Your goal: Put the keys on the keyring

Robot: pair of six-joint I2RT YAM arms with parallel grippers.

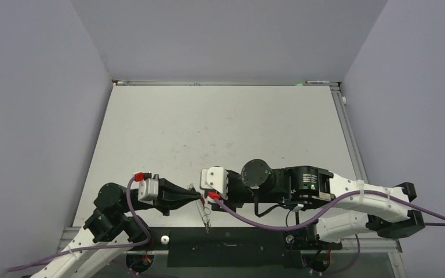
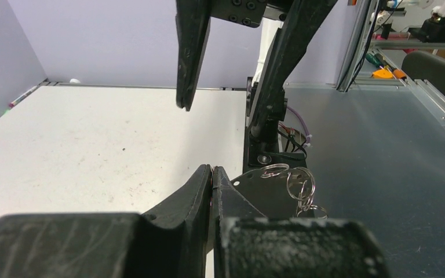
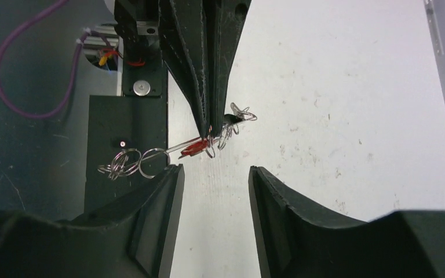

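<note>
Both reach inward, raised: left hand (image 3: 211,124) pinches keyring (image 3: 174,152), right hand (image 3: 215,171) spread.

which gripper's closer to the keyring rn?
Left. The left gripper is shut on the keyring, pinching its middle. The right gripper is open, its fingertips just short of the ring.

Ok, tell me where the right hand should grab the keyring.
Take the keyring on the thin stretch by the red tag, beside where the left hand pinches it. Come in opposite that hand. The keyring runs across the open right hand, so probably turn the wrist first.
</note>
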